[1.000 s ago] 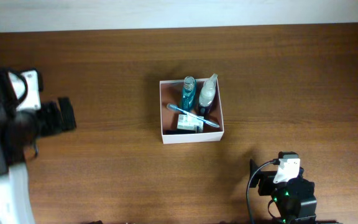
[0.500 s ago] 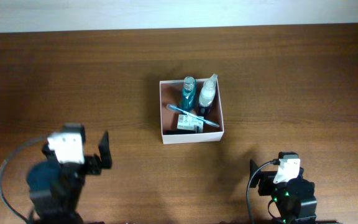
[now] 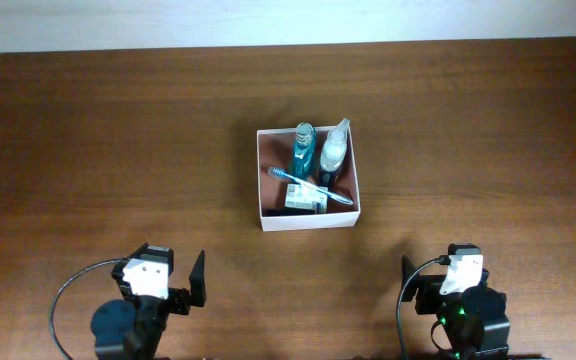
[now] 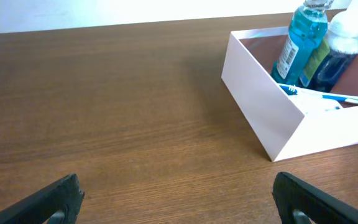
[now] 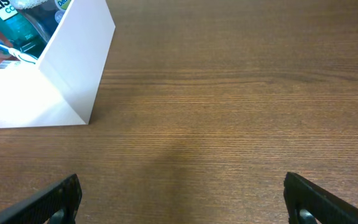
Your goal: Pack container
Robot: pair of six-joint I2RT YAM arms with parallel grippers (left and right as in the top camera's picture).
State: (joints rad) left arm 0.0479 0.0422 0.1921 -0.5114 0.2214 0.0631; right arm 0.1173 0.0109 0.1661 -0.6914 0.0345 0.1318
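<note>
Gaping wide and empty, left tool (image 4: 178, 202) and right tool (image 5: 182, 200) sit well short of the container (image 3: 308, 219).

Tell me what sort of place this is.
Probably a robotics lab test bench: a wooden table, two robot arms at its near edge with the left hand and right hand open, and one container holding toiletries.
</note>
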